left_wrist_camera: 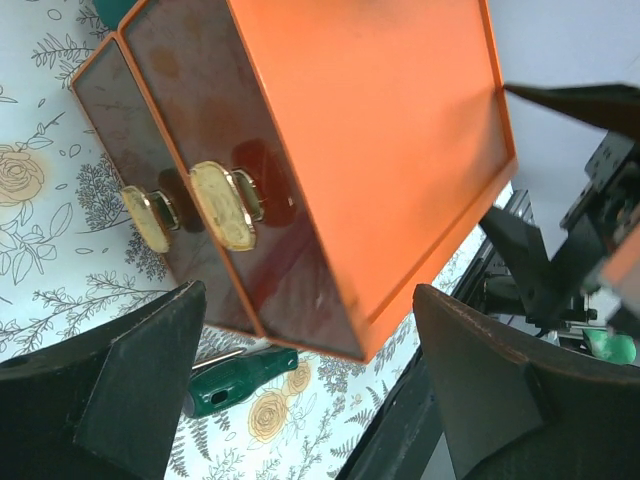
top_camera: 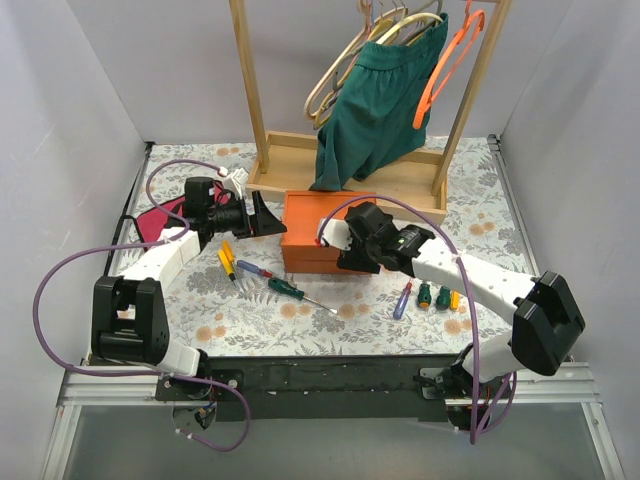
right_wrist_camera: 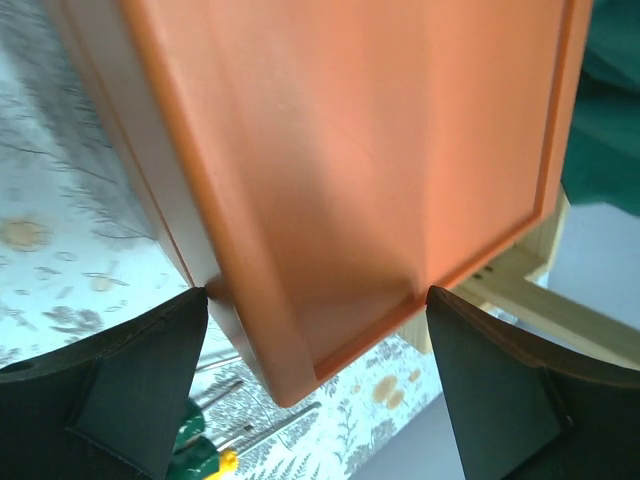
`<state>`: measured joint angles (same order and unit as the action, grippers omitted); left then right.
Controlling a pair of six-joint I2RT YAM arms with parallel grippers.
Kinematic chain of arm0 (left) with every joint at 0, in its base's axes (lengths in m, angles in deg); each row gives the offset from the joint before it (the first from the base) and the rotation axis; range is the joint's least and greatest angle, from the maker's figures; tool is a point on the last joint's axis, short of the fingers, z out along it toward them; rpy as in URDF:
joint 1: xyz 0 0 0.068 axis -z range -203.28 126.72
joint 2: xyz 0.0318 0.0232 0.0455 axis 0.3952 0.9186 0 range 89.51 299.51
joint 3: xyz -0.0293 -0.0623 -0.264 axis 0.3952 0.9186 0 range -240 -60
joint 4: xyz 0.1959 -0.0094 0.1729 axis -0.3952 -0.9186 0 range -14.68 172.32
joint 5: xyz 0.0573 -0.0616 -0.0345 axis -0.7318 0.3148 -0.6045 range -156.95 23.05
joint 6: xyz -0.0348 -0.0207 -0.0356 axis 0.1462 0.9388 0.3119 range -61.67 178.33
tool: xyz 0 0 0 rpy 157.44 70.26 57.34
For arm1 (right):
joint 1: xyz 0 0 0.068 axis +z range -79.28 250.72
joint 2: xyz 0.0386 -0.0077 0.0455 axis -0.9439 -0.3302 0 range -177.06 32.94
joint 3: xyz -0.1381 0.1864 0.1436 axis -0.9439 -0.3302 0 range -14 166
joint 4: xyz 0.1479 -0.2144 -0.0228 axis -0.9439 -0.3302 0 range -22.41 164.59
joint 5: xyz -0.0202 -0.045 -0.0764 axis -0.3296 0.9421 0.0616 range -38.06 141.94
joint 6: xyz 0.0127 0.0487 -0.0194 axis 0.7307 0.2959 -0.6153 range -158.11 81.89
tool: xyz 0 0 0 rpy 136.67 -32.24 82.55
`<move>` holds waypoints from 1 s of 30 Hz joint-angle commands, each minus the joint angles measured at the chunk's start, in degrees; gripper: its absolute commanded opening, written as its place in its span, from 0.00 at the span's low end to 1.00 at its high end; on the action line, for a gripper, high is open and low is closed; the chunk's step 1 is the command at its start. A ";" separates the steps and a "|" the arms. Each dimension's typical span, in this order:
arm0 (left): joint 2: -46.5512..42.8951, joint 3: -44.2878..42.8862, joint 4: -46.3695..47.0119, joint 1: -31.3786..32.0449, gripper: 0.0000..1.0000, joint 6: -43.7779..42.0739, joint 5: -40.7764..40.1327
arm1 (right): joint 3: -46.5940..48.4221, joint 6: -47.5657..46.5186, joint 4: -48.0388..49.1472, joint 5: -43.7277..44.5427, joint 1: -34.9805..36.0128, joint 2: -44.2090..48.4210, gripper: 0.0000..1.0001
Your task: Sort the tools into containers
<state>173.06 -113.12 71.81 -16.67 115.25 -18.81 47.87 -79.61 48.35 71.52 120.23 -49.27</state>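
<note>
**Off-centre pinch could shove the box**

Top: I'm seeing the left gripper [top_camera: 262, 218] and right gripper [top_camera: 345, 250] flanking the orange box [top_camera: 318, 235] on the table [top_camera: 300, 322], with screwdrivers [top_camera: 285, 289] lying loose beside it.
Left wrist: jaws gaping wide, holding nothing, straddling a box corner.
Right wrist: same, empty.
I'm worrying that an uneven pinch twists the box or pushes it onto the screwdrivers.

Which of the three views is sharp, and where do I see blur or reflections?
Top external: sharp, evenly lit. Left wrist: sharp; the orange box has a glossy dark side mirroring its gold clasps. Right wrist: soft, the floral tablecloth blurred.
</note>
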 commanded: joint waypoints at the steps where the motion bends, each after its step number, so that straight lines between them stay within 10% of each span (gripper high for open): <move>1: -0.23 -2.15 0.66 0.94 0.85 -0.06 0.20 | -0.43 -2.27 4.96 5.56 -3.45 -0.58 0.96; 9: 6.63 -10.86 -2.14 2.00 0.85 1.78 -3.39 | -0.44 -1.75 2.61 5.04 -4.61 0.65 0.96; 22: -6.92 -5.85 -5.31 -0.02 0.98 0.82 -20.35 | 20.05 12.74 -10.25 -19.22 -4.69 0.22 0.96; 27: -3.22 -7.08 -8.75 -0.46 0.86 2.84 -22.92 | 20.04 16.62 -7.69 -23.53 -4.69 -3.82 0.57; 28: -2.78 -6.91 -8.75 -0.55 0.81 3.62 -22.05 | 20.22 17.49 -7.08 -23.09 -4.69 -4.70 0.20; 30: -1.03 -6.99 -8.66 -0.55 0.68 4.33 -20.90 | 20.40 18.81 -5.23 -20.28 -4.69 -5.50 0.01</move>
<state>169.95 -119.51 65.74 -16.75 118.23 -38.96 67.78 -65.51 39.06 51.30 115.71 -52.81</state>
